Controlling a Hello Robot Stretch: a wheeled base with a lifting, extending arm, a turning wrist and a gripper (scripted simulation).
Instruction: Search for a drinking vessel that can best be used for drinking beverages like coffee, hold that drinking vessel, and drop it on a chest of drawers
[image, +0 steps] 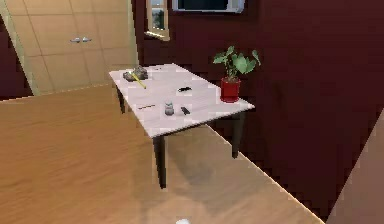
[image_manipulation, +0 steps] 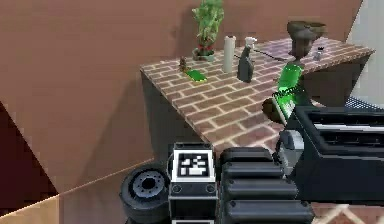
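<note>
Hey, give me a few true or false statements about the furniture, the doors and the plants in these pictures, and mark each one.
1. The plant on the pale table stands in a red pot. True.
2. That table's legs are white. False: they are dark.
3. The double doors are dark red. False: they are cream; the walls are dark red.
4. The counter in the arm side view has a brick-patterned top. True.
5. Nothing green is on that counter. False: a potted plant and a green bottle are on it.
</note>
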